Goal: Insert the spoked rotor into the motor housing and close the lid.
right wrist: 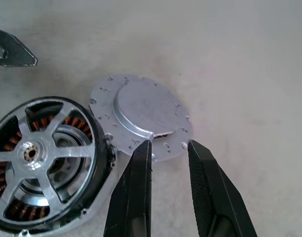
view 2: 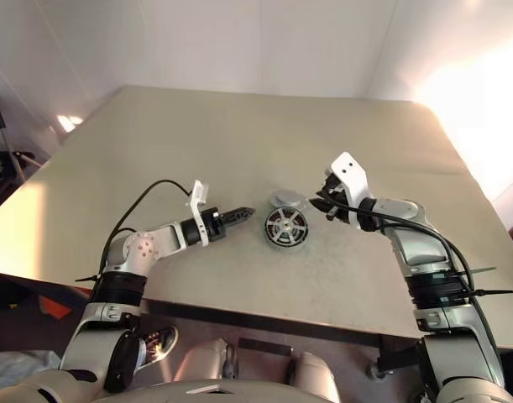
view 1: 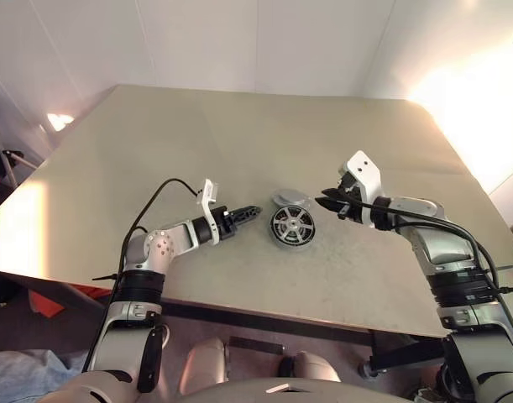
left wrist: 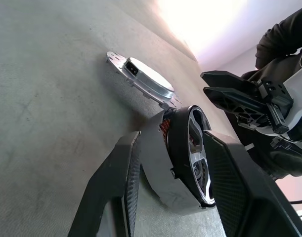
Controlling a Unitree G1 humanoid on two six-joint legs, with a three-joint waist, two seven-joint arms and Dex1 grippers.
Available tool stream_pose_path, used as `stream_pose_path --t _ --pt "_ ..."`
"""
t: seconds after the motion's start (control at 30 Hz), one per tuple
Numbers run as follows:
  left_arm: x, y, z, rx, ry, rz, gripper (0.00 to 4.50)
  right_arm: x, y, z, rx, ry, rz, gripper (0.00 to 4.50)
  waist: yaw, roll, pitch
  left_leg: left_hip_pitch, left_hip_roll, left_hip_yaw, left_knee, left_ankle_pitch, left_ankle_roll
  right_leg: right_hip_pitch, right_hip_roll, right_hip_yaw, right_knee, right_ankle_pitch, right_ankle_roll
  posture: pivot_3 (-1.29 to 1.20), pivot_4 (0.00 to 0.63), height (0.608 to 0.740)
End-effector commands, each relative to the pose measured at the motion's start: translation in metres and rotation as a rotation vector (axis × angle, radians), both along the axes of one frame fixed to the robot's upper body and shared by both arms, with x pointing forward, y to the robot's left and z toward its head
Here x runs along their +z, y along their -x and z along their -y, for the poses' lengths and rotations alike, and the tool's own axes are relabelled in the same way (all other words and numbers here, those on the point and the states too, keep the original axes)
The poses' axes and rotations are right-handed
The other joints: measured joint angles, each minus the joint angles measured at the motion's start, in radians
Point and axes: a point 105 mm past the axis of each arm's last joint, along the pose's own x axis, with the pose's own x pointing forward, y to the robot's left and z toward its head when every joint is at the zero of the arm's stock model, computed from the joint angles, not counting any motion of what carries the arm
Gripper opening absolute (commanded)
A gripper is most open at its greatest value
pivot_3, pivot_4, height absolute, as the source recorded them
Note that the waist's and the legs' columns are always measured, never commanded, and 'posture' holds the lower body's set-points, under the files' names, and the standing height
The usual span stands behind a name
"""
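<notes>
Since the dark-rimmed spoked rotor (right wrist: 42,163) with its silvery spokes is already sitting in the round silvery-grey motor housing (left wrist: 163,148), copper windings showing between the spokes, the step in hand looks to be fetching the pale grey flat round lid (right wrist: 141,116). That lid is lying flat on the grey bench (view 1: 155,143) at the centre of the head view, its edge touching or tucked just behind the housing on the upper side. The right claw (right wrist: 168,148) is hanging just over the lid's near rim with its fingers parted and holding nothing; it should probably straddle the thin rim squarely and pinch at the free edge away from the housing, because a flat cap offers little to grip and could skid. The left claw (view 1: 249,211), also open and empty, is pointing at the housing from centre-left, close enough to steady it. Nothing else is crowding the bench; only the motor's closeness is limiting finger room.
</notes>
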Motion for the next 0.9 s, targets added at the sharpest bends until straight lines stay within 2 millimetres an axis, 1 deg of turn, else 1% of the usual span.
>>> stream_pose_path --t 0.03,0.17,0.27,0.37,0.5,0.57,0.67,0.73,0.8,0.9 --pt "0.010 -0.003 -0.001 0.005 0.007 0.041 2.10 0.014 -0.008 -0.013 0.028 -0.023 0.048 1.26 0.000 0.000 0.000 0.000 0.000 0.000 0.000 0.000 0.000 0.000 0.000 0.000 0.000 0.000 0.000 0.00 0.000 0.740" --pt "0.010 -0.003 -0.002 0.012 0.003 0.043 2.10 0.017 -0.022 -0.018 -0.018 -0.095 0.022 1.26 0.000 0.000 0.000 0.000 0.000 0.000 0.000 0.000 0.000 0.000 0.000 0.000 0.001 0.000 0.000 0.00 0.000 0.740" --pt "0.011 -0.004 -0.004 0.016 0.002 0.044 2.10 0.018 -0.022 -0.021 -0.002 -0.107 0.018 1.85 0.002 0.000 0.000 0.000 0.000 0.000 0.000 0.000 0.000 0.000 0.000 0.000 0.000 0.000 0.000 0.00 0.000 0.740" --pt "0.010 -0.004 -0.004 0.019 0.000 0.041 2.10 0.015 -0.027 -0.021 -0.015 -0.066 0.033 2.84 0.001 0.000 0.000 -0.001 0.000 0.000 0.000 0.000 -0.001 -0.001 0.000 0.000 0.000 0.000 0.000 0.00 0.000 0.740" --pt "0.010 -0.004 -0.003 0.015 -0.002 0.041 2.10 0.014 -0.026 -0.029 0.012 -0.075 0.012 2.84 0.000 0.000 0.000 -0.001 0.000 0.000 0.000 0.000 -0.001 -0.001 0.000 0.000 0.001 0.000 0.000 0.00 0.000 0.740" --pt "0.010 -0.004 -0.002 0.015 -0.002 0.041 2.10 0.010 -0.026 -0.032 0.025 -0.078 -0.009 2.84 -0.002 0.000 0.000 -0.001 0.000 0.000 0.000 0.000 -0.001 -0.001 0.000 0.000 0.001 0.000 0.000 0.00 0.000 0.740" --pt "0.011 -0.005 -0.002 0.014 -0.005 0.044 2.10 0.000 -0.033 -0.026 -0.014 -0.064 -0.037 2.84 -0.002 0.000 0.000 -0.001 0.000 0.000 0.000 0.000 -0.001 -0.001 0.000 0.000 0.001 0.000 0.000 0.00 0.000 0.740" --pt "0.011 -0.005 -0.003 0.021 -0.005 0.045 2.10 0.005 -0.033 -0.022 -0.015 -0.069 -0.027 2.84 0.000 0.000 0.000 -0.001 0.000 0.000 0.000 0.000 -0.001 -0.001 0.000 0.000 0.001 0.000 0.000 0.00 0.000 0.740" --pt "0.010 -0.005 -0.005 0.027 -0.004 0.044 2.10 0.012 -0.029 -0.019 -0.001 -0.070 -0.015 2.84 0.001 0.000 0.000 -0.002 0.000 0.000 0.000 0.001 -0.001 -0.002 0.000 0.000 0.001 0.000 0.000 0.00 0.000 0.740" --pt "0.009 -0.003 -0.007 0.032 -0.004 0.040 2.10 0.018 -0.013 -0.019 0.049 -0.052 -0.005 2.84 0.002 0.000 0.000 -0.004 0.000 0.000 0.000 0.001 -0.001 -0.003 0.000 0.000 0.001 0.000 0.000 0.00 0.000 0.740"
